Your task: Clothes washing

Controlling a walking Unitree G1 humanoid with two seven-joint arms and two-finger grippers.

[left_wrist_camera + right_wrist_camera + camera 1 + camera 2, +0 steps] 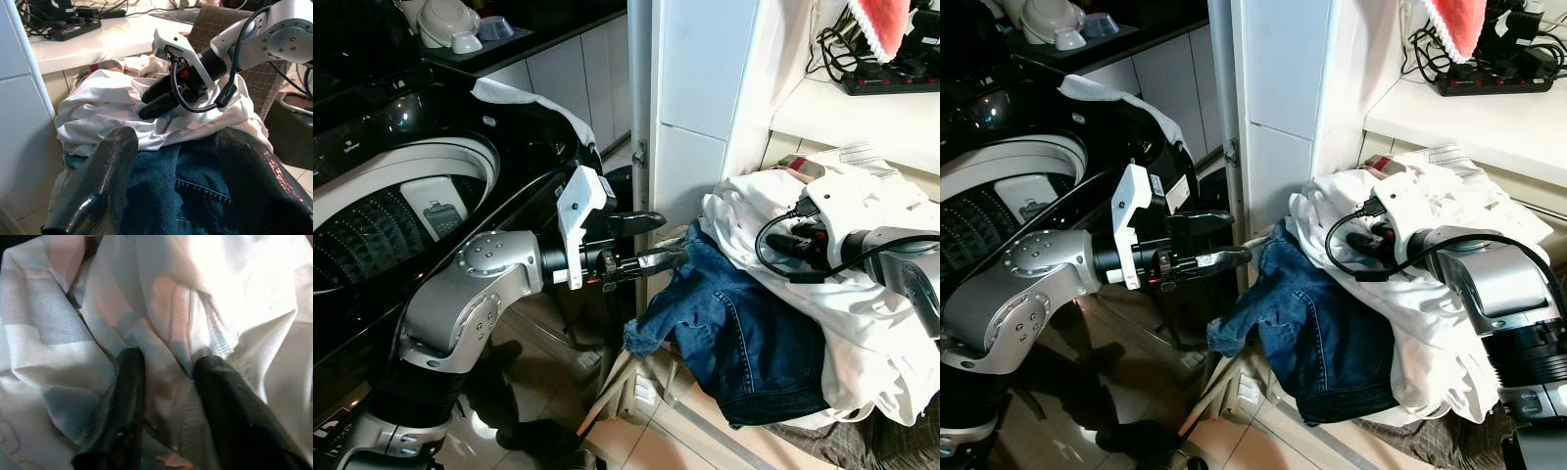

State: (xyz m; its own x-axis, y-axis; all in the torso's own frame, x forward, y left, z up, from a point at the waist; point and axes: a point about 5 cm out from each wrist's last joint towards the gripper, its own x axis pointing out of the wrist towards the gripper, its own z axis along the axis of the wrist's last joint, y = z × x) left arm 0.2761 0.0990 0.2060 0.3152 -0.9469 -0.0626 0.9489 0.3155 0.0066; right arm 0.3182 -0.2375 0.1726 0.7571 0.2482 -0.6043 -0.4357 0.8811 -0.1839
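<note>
A pile of laundry lies to my right: blue jeans [734,333] hang off its near side, and a crumpled white garment [862,294] is heaped on top. My left gripper [656,242] is held out level at the jeans' upper edge, open, with nothing between its fingers [102,171]. My right gripper [146,110] is pushed into the white garment, and a fold of that cloth lies between its open fingers [124,382]. The black top-loading washing machine [401,196] stands at my left with its lid up and its drum showing.
A white cabinet column [695,98] rises just behind the left gripper. A white cloth [529,98] is draped on the washer's far edge. Bowls [450,24] sit on the counter behind. A power strip [891,83] with cables lies on the white shelf above the pile.
</note>
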